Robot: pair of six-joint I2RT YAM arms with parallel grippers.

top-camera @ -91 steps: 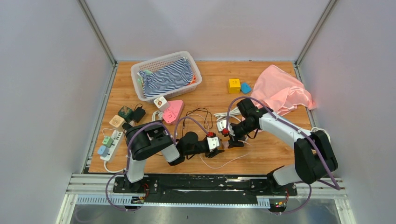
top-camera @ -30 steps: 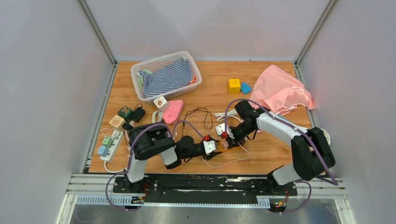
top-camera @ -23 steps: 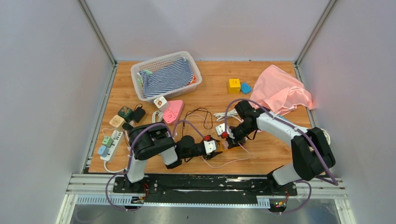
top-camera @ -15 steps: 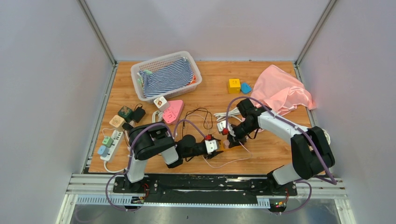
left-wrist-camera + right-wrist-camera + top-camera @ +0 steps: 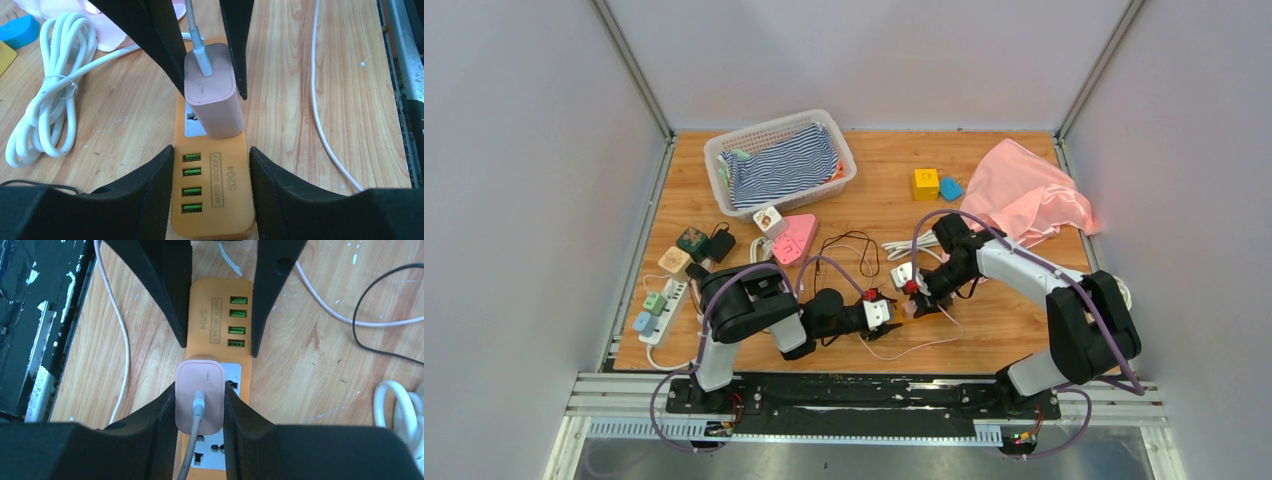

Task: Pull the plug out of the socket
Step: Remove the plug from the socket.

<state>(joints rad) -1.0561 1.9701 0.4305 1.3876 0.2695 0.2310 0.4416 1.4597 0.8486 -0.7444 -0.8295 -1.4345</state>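
Plug on socket strip, within right gripper; left gripper straddles the strip

The pink plug hides its prongs and most of the white socket face. The bottom edge of the right wrist view cuts off the orange power strip.
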